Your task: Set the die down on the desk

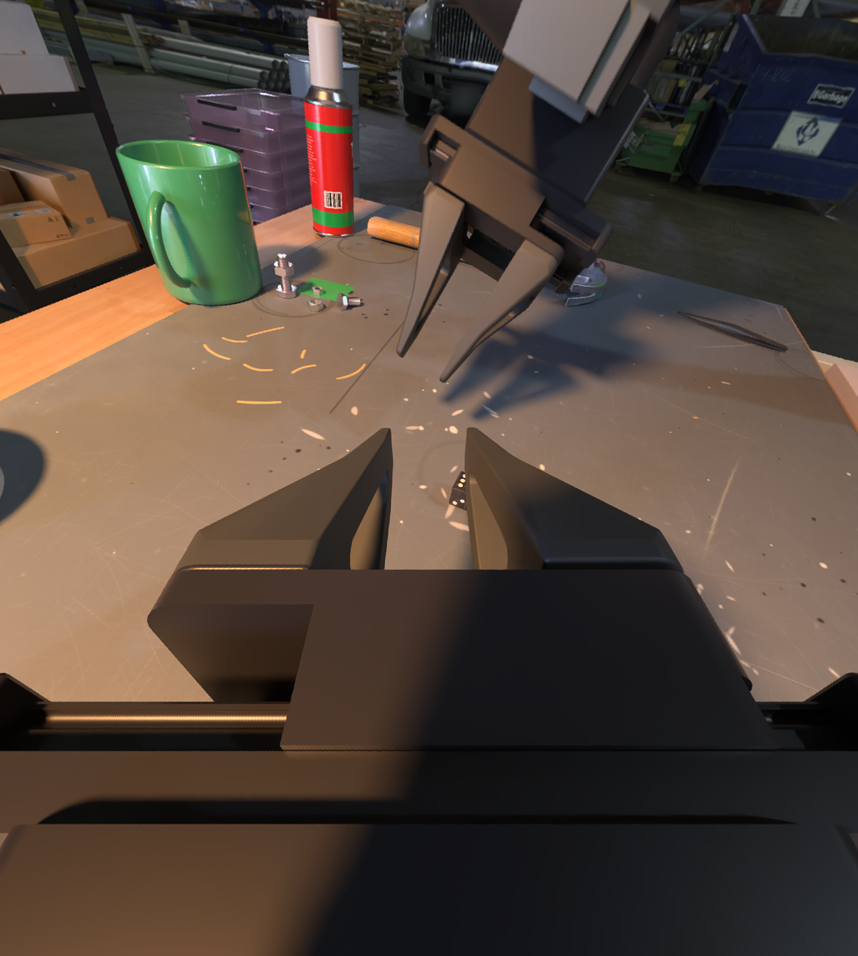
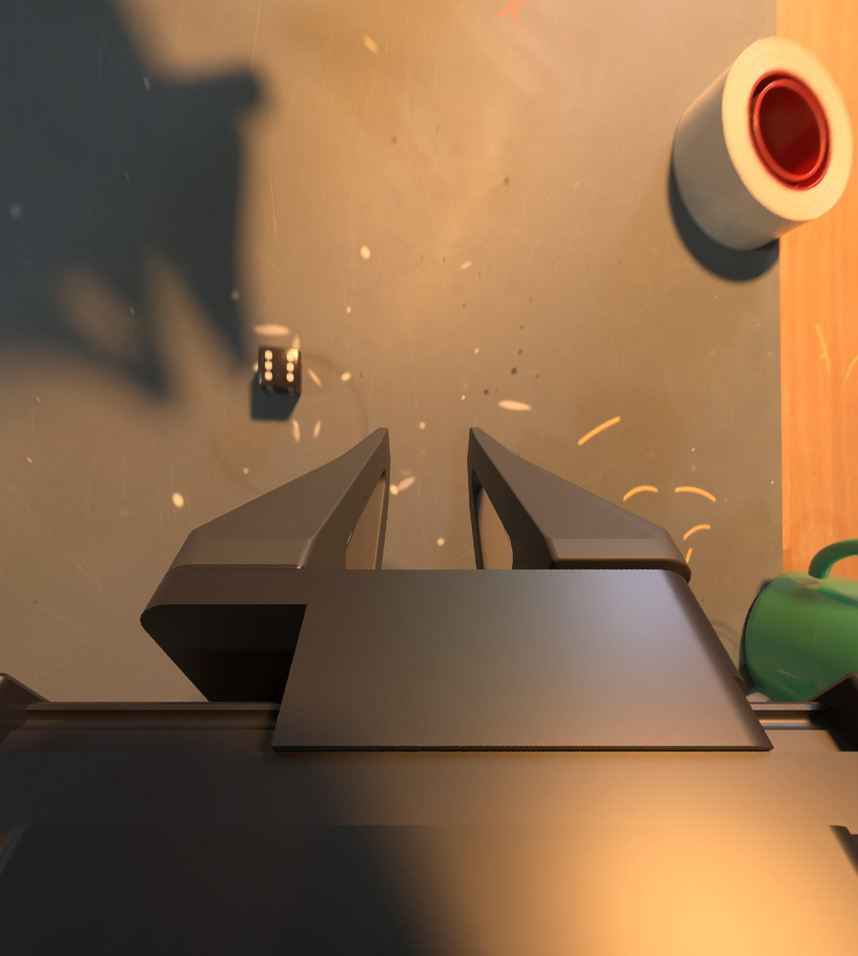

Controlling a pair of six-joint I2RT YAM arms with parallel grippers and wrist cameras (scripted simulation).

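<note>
- Left wrist view: the left gripper (image 1: 429, 429) has its fingers apart and holds nothing; the die (image 1: 458, 492) lies on the desk (image 1: 106, 491), mid-table.
- The right gripper (image 2: 428, 428) is also parted and empty, near the die.

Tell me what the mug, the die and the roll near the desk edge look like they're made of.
Mug: glossy green, likely glazed ceramic, going by its sharp highlights and thick wall. Die: dark, hard-edged cube with pale pips, probably plastic. Roll: matte white wound layers around a shiny red core, probably tape on a plastic core.
</note>
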